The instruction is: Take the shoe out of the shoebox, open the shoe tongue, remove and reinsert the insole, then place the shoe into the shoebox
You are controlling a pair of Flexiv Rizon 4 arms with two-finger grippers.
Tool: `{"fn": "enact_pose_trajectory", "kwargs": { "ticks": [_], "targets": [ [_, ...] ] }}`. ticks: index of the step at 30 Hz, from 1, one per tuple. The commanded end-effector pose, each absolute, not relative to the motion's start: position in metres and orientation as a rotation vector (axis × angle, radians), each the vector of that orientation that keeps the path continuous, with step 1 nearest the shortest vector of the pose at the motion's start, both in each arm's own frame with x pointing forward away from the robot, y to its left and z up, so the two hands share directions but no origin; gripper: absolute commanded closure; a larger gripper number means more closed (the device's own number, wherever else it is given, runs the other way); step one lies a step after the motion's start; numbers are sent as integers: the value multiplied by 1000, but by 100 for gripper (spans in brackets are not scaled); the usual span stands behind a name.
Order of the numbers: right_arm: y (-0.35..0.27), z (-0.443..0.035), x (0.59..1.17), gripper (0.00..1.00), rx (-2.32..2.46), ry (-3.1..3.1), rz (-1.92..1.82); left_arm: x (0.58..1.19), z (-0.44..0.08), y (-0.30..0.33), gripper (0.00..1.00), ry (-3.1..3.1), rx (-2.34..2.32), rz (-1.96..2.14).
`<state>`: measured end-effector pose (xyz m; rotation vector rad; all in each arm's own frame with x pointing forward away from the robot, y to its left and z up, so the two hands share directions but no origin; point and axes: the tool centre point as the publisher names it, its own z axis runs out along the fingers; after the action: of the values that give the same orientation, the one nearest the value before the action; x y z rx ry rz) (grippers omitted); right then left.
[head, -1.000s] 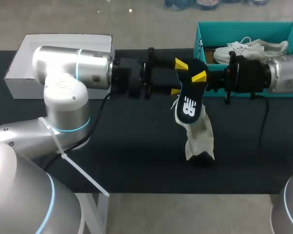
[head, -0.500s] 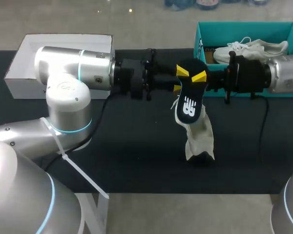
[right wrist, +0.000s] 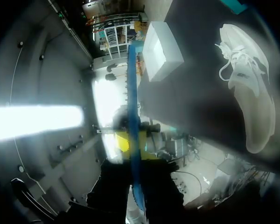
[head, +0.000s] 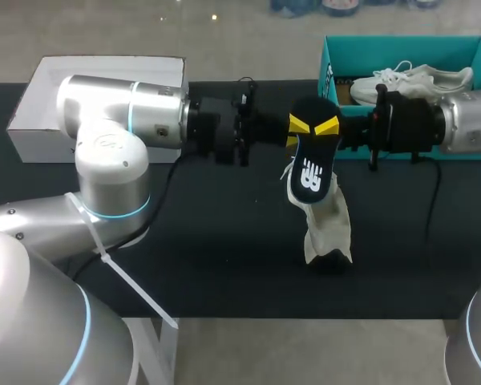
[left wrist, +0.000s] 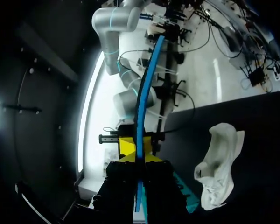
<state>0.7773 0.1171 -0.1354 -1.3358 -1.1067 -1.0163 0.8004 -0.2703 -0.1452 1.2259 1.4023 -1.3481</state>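
The shoe point(head: 327, 228) is out of the shoebox point(head: 465, 48) and lies on the table point(head: 208, 241). The insole point(head: 311, 172) is removed and hangs in the air above the shoe. The left gripper point(head: 297, 126) and the right gripper point(head: 329, 126) each clamp the insole's upper end, from opposite sides. Remaining steps: reinsert the insole, then return the shoe to the shoebox, which holds a second shoe point(head: 417, 80).

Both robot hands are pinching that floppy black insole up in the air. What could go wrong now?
1. The left gripper and right gripper both pinch only the top end of the insole. If they pull different ways, it might bend or slip out.
2. The insole is held well above the shoe, so a drop could land it on the shoe.
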Motion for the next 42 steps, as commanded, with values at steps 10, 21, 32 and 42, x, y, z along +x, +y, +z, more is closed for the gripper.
{"fn": "enact_pose_trajectory", "kwargs": {
  "ticks": [10,21,32,42],
  "targets": [
    [65,-136,770,0,-1476,-1152,-1040,799,-147,-257,100,1423,1213,-1346],
    [31,-146,751,0,-1630,-1715,-678,798,-150,-249,100,1440,1192,-1352],
    [31,-146,751,0,-1630,-1715,-678,792,-149,-249,100,1465,1201,-1356],
    [32,-146,745,0,-1697,-1820,-590,789,-148,-245,100,1479,1215,-1356]
  ]
}}
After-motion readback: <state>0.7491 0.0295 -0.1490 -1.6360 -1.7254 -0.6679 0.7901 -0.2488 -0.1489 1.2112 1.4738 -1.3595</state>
